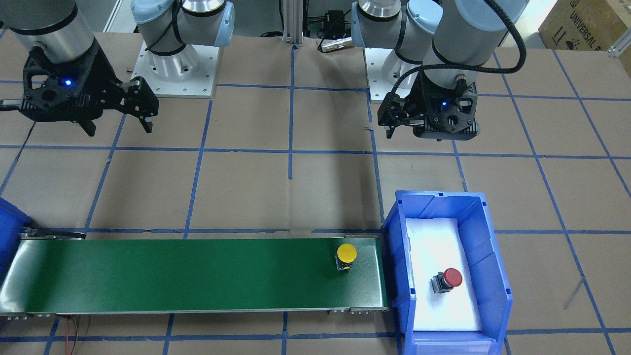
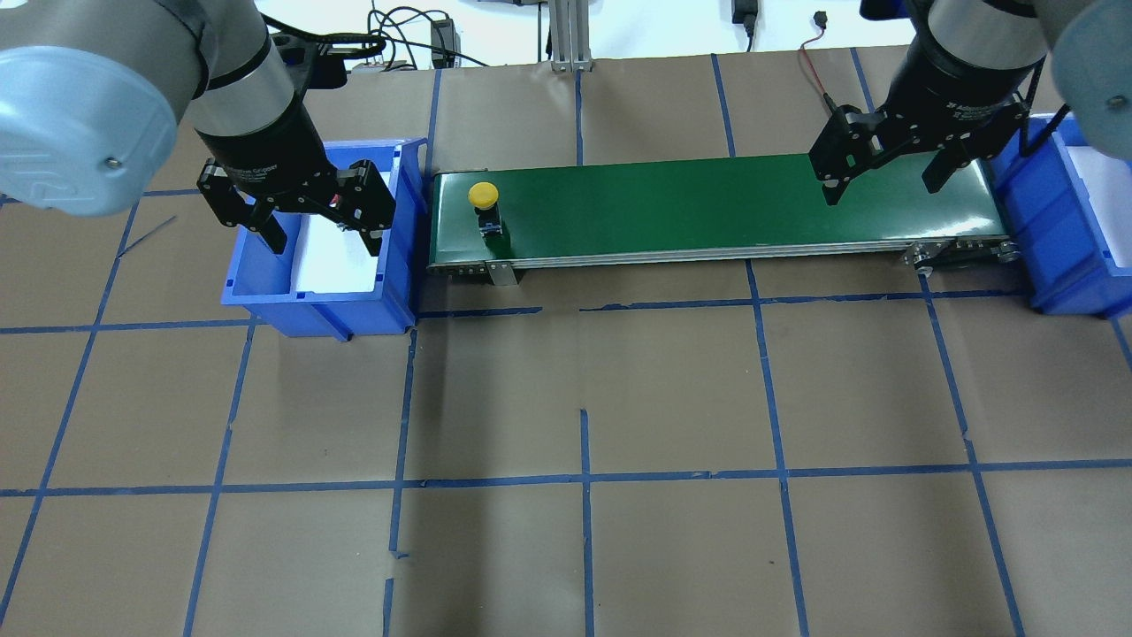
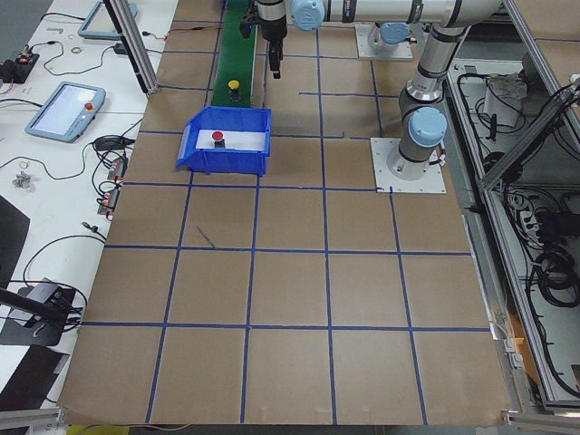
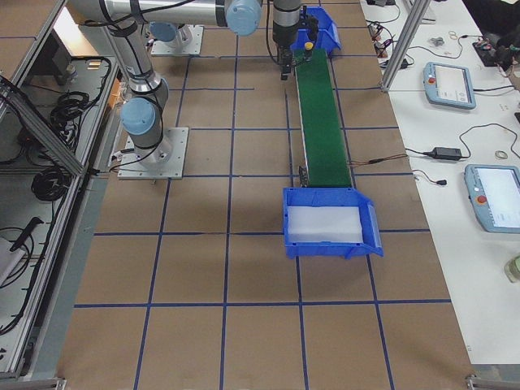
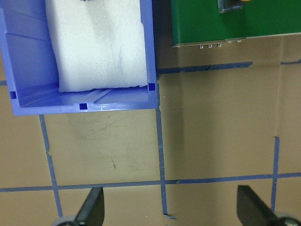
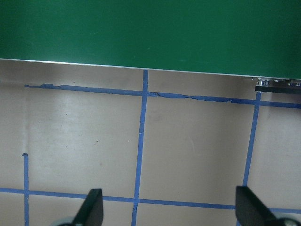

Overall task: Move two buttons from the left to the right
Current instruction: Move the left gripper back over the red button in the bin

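The left fingers are spread wide with nothing between them, up in the air on the robot's side of a blue bin. The right fingers are spread wide too and hold nothing, and they hang by the other end of the green conveyor belt. Both wrist views show only bare bench under the tips.

The red button is in that blue bin on its white foam liner, standing upright. The yellow button stands upright on the belt, close to the end that meets the bin. A second blue bin sits at the belt's far end, on the robot's right.
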### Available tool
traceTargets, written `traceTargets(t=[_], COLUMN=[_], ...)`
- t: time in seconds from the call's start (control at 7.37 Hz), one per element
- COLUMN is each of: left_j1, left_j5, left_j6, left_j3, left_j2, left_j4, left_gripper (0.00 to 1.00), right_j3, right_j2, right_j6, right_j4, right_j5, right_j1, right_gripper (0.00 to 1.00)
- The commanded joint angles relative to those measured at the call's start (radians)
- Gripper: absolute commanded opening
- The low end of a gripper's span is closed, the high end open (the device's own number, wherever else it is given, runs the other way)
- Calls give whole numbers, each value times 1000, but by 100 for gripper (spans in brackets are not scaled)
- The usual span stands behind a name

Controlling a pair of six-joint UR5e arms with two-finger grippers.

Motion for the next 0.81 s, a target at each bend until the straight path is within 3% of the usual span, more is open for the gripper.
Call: traceTargets(t=[0.0, 0.68], left_j1=[-2, 21], left_j5=[-1, -4], left_j6=[4, 15], left_j3=[-1, 40], left_j2=[0, -32], left_j4=[-2, 36], left_gripper=[100, 100], right_j3=[1, 1], right_j2=[-2, -2], right_j6=[0, 0], right_j4=[0, 2], right_j5=[1, -1], right_j1=[2, 0], right_gripper=[100, 100])
